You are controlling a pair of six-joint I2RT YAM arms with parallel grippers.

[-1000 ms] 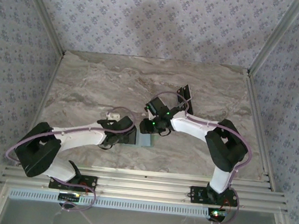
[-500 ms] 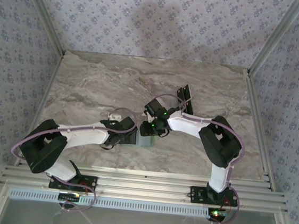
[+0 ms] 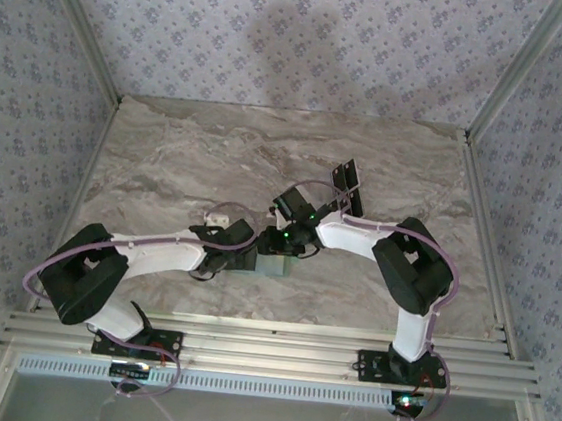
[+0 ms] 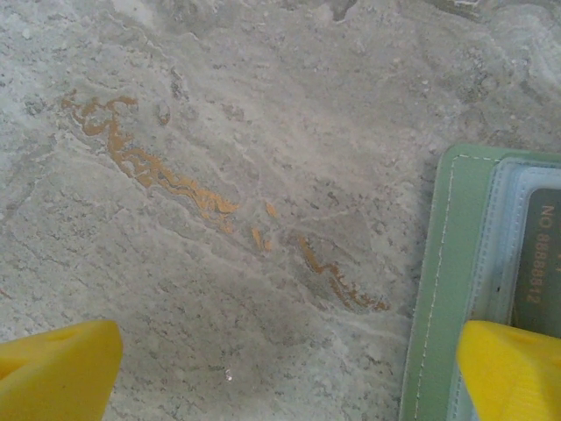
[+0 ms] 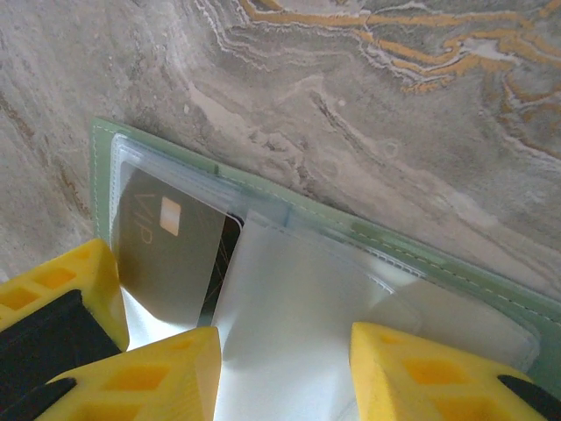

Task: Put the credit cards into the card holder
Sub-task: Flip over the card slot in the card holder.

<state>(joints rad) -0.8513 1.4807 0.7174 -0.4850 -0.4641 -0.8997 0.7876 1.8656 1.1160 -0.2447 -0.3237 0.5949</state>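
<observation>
Sage-green card holder lies open, near-centre on the table, one credit card sleeved. Left gripper gapes wide. The right gripper is not pinching the clear sleeve. Best practice: steady the holder and spread the pocket.

left arm stretched low, left gripper jaws wide apart, straddling card holder edge | right arm elbow bent, right gripper jaws partly apart, just above card holder
</observation>
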